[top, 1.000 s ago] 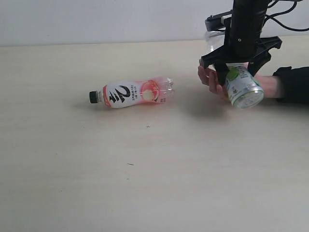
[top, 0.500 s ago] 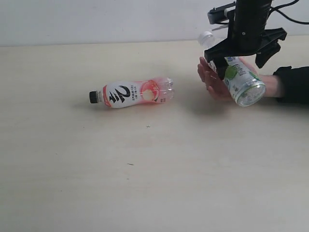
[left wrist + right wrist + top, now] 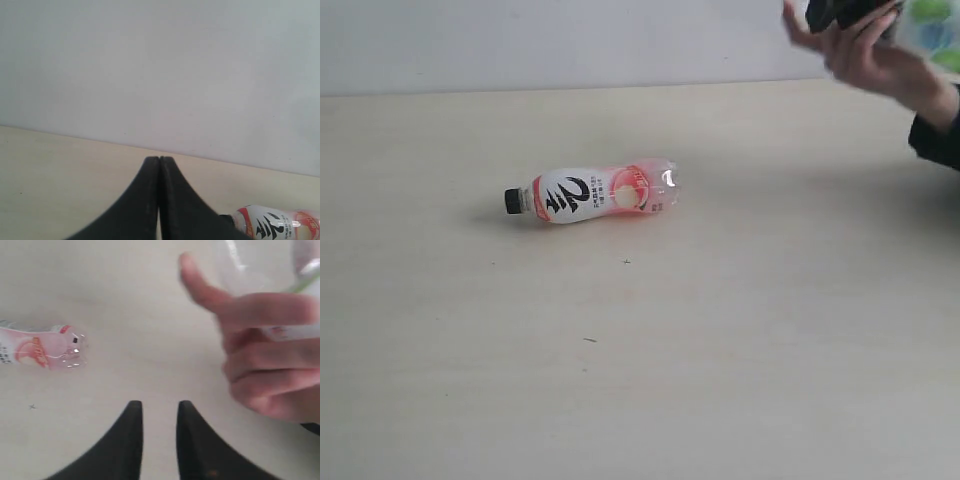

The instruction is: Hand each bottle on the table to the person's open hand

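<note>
Left tool (image 3: 159,165) and right tool (image 3: 157,412) are black, curved, tapering.

The pink-white bottle (image 3: 595,193) lying on the surface (image 3: 720,360) bears a large black brush-stroke mark (image 3: 568,195) on the white part of its label. It is shaped somewhat like a 2 but cannot be read for certain, and the small print beside it is too fine to read. The green bottle (image 3: 932,18) in the hand (image 3: 860,52) is blurred, its label unreadable.
</note>
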Available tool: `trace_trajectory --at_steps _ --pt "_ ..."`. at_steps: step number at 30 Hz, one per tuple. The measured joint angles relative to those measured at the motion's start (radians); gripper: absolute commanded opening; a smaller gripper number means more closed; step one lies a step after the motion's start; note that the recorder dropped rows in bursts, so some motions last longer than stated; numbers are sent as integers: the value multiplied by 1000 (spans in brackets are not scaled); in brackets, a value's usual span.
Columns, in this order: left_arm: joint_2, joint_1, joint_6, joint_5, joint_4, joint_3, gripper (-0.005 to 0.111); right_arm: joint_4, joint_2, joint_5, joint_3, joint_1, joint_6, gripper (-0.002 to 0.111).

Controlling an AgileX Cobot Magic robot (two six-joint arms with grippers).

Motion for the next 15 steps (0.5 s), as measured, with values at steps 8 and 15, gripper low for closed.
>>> trace_trajectory --at_steps 8,15 --pt "0 0 0 0 0 0 1 -13 -426 -279 397 0 -92 0" --pt "0 0 0 0 0 0 1 -19 -796 -595 824 0 -100 0"
